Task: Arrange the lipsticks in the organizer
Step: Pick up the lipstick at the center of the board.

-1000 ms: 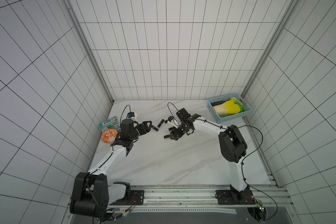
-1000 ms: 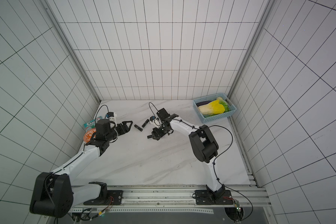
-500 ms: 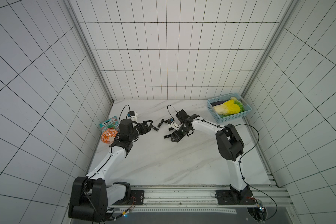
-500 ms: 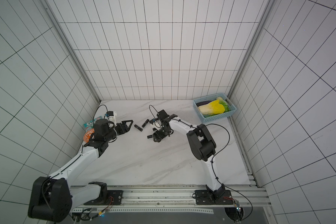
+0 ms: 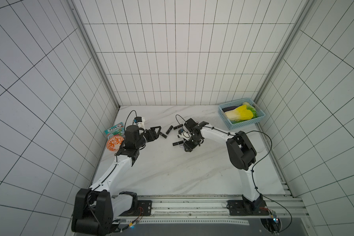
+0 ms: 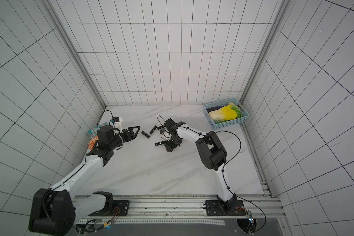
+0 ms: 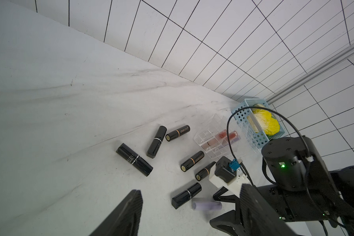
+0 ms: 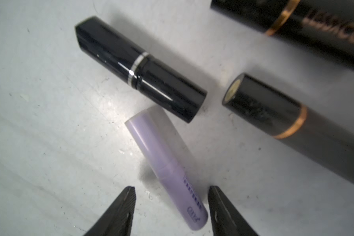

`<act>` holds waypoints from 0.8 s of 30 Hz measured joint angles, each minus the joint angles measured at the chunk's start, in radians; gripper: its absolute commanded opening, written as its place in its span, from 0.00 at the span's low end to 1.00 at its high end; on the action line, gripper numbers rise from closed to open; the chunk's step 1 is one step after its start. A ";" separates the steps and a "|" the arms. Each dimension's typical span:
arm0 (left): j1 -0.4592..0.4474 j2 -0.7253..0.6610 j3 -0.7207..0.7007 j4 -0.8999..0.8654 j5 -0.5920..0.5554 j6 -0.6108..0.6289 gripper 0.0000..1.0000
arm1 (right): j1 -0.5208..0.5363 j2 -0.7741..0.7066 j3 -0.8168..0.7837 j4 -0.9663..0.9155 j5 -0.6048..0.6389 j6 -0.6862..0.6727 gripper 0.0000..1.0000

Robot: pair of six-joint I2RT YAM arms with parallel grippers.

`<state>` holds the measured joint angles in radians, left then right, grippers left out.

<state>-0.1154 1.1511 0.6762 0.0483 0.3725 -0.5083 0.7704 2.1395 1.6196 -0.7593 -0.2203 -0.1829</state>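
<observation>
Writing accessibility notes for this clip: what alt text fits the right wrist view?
A lavender lipstick tube lies on the white table between the open fingertips of the right gripper, either side of its labelled end, not clearly touching it. Beside it lie a black lipstick with a silver band and two black tubes with gold bands.

Ahead of my left gripper (image 7: 190,188) I count six black lipsticks (image 7: 134,159): three silver-banded, three gold-banded. One lavender tube (image 8: 166,163) lies between the tips of my right gripper (image 8: 171,187). Past them stands one clear organizer (image 7: 215,124) holding two pinkish gloss tubes (image 7: 213,143), then one blue basket (image 7: 260,140) with one yellow cabbage (image 7: 266,122).
</observation>
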 measured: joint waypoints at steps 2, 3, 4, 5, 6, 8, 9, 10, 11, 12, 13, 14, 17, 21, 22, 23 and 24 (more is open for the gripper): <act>-0.001 -0.010 0.000 0.000 0.003 0.000 0.73 | 0.010 0.000 0.000 -0.005 0.010 0.003 0.53; -0.001 -0.015 0.000 -0.001 0.004 0.000 0.73 | 0.014 0.000 0.000 -0.008 0.015 0.004 0.51; -0.001 -0.020 0.000 -0.001 0.005 0.000 0.73 | 0.019 0.000 0.000 -0.010 0.021 0.006 0.50; -0.002 -0.024 0.000 -0.001 0.006 0.000 0.73 | 0.024 0.000 -0.001 -0.012 0.025 0.008 0.49; -0.002 -0.029 0.000 -0.001 0.008 0.000 0.73 | 0.030 -0.001 -0.003 -0.012 0.027 0.011 0.47; -0.002 -0.038 0.000 -0.001 0.013 -0.001 0.73 | 0.042 -0.004 -0.010 -0.012 0.033 0.017 0.43; -0.002 -0.040 0.000 -0.001 0.015 -0.001 0.73 | 0.048 -0.006 -0.013 -0.012 0.036 0.021 0.41; -0.002 -0.043 0.000 -0.001 0.018 -0.002 0.73 | 0.053 -0.008 -0.016 -0.012 0.040 0.023 0.38; -0.002 -0.044 0.000 -0.001 0.019 -0.004 0.73 | 0.059 -0.009 -0.019 -0.013 0.044 0.026 0.34; -0.002 -0.046 0.000 -0.002 0.022 -0.006 0.73 | 0.064 -0.010 -0.020 -0.013 0.048 0.029 0.30; -0.002 -0.047 0.000 -0.002 0.023 -0.008 0.73 | 0.069 -0.010 -0.022 -0.013 0.051 0.033 0.27; -0.002 -0.050 0.000 -0.006 0.025 -0.008 0.73 | 0.074 -0.013 -0.026 -0.011 0.053 0.038 0.24; -0.002 -0.066 0.000 -0.023 0.030 -0.012 0.73 | 0.083 -0.035 -0.061 -0.009 0.053 0.048 0.17; -0.002 -0.098 0.000 -0.052 0.052 -0.024 0.73 | 0.088 -0.103 -0.163 0.016 0.053 0.072 0.13; -0.002 -0.109 0.000 -0.061 0.064 -0.028 0.73 | 0.087 -0.130 -0.201 0.022 0.053 0.080 0.12; -0.002 -0.118 0.000 -0.069 0.079 -0.033 0.73 | 0.087 -0.155 -0.234 0.031 0.053 0.088 0.12; -0.002 -0.125 0.000 -0.073 0.098 -0.038 0.73 | 0.087 -0.182 -0.268 0.039 0.053 0.097 0.12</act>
<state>-0.1173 1.0260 0.6762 -0.0250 0.4702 -0.5465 0.8577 1.9572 1.3514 -0.7200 -0.1673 -0.0864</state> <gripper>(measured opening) 0.729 0.192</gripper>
